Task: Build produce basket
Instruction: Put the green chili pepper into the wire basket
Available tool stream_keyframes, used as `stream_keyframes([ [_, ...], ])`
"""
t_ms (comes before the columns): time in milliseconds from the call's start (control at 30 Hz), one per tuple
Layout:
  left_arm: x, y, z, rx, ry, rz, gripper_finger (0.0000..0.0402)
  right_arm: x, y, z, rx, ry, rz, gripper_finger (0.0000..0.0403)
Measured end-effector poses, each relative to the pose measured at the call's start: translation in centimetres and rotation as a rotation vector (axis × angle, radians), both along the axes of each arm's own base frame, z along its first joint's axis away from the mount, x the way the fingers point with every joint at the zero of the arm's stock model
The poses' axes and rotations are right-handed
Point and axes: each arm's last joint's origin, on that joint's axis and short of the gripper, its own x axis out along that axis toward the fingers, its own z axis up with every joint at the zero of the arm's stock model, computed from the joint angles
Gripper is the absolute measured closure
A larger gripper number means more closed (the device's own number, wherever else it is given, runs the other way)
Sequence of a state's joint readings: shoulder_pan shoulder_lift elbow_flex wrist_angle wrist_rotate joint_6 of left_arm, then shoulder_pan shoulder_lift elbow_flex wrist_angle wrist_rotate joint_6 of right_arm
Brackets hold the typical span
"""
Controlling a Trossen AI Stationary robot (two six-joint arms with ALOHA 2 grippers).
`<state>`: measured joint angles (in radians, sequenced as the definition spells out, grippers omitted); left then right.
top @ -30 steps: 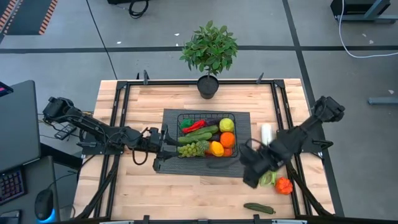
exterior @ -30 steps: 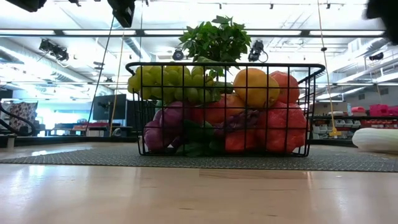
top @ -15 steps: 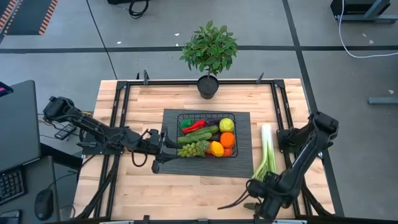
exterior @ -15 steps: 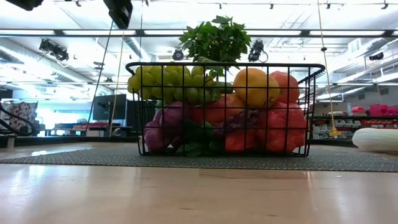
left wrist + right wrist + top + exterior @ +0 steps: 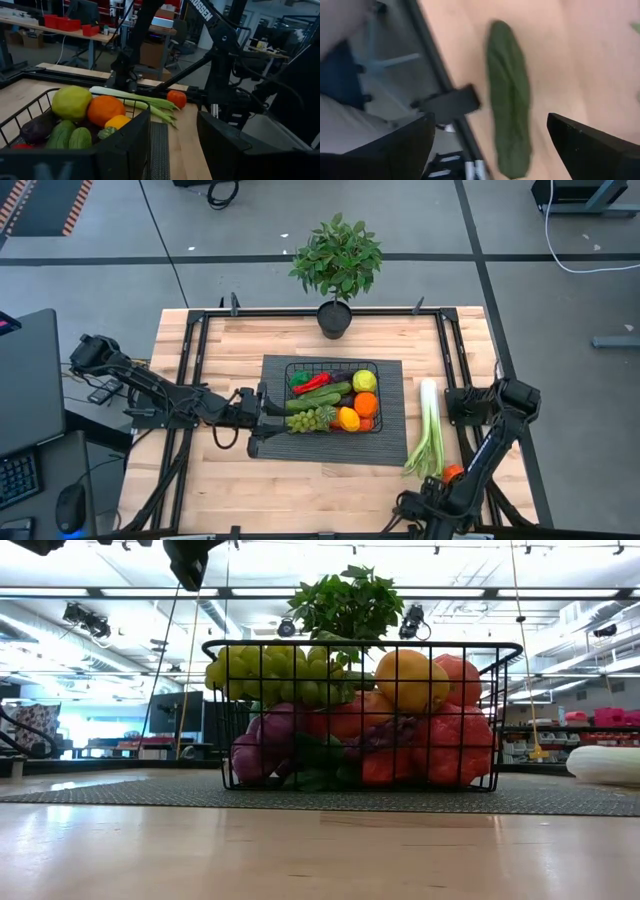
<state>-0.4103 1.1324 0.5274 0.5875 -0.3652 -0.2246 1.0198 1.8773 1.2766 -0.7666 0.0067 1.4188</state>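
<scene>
The black wire basket (image 5: 287, 395) stands on a dark ribbed mat (image 5: 392, 435) at the table's middle. It holds grapes, oranges, a lemon, peppers and cucumbers (image 5: 70, 137). A pale-green leek (image 5: 428, 435) and a small orange-red fruit (image 5: 455, 473) lie on the wood to its right. A loose dark-green cucumber (image 5: 509, 115) lies by the near edge. My right gripper (image 5: 490, 145) hangs open over it, a finger on either side. My left gripper (image 5: 172, 150) stands open and level well above the basket's near-left corner (image 5: 147, 107). My left gripper has its far finger (image 5: 125, 145) in the air well above the basket's near-left corner, coming level from the table's left. The mat and bare wood show between the two fingers.
A potted leafy plant (image 5: 336, 265) stands at the far edge, behind the basket. Black frame rails (image 5: 452, 350) run along the table's left and right sides. The near table edge (image 5: 450, 100) runs right beside the loose cucumber. Bare wood lies in front of the mat.
My right gripper has swung from beside the basket's right end toward the table's near edge and has sunk down over the loose cucumber, staying open. The leek, which it partly covered before, now shows.
</scene>
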Motion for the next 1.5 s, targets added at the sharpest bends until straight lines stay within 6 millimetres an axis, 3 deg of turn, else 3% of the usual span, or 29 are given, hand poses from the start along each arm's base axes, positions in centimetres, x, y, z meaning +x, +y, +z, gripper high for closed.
stream_keyframes([
  [300, -0.1, 0.0, -0.5, -0.024, 0.046, 0.023, 0.023, -0.8, 0.0, -1.6, -0.107, 0.045, -0.002, 0.0052],
  [600, -0.2, -0.3, -1.0, -0.011, 0.094, 0.026, 0.023, -1.0, 0.7, -3.2, -0.15, 0.009, 0.069, 0.0055],
  [967, -0.8, -2.8, -2.3, 0.081, 0.164, -0.082, 0.023, -0.9, 0.2, -3.8, -0.211, 0.021, 0.17, 0.0066],
  [1133, -0.6, -3.6, -3.4, 0.06, 0.207, -0.092, 0.023, 0.0, -0.5, -3.8, -0.227, 0.028, 0.21, 0.013],
  [1500, -0.5, -3.3, -3.4, 0.024, 0.2, 0.027, 0.023, 2.8, -1.7, -2.9, -0.182, 0.059, 0.271, 0.0305],
])
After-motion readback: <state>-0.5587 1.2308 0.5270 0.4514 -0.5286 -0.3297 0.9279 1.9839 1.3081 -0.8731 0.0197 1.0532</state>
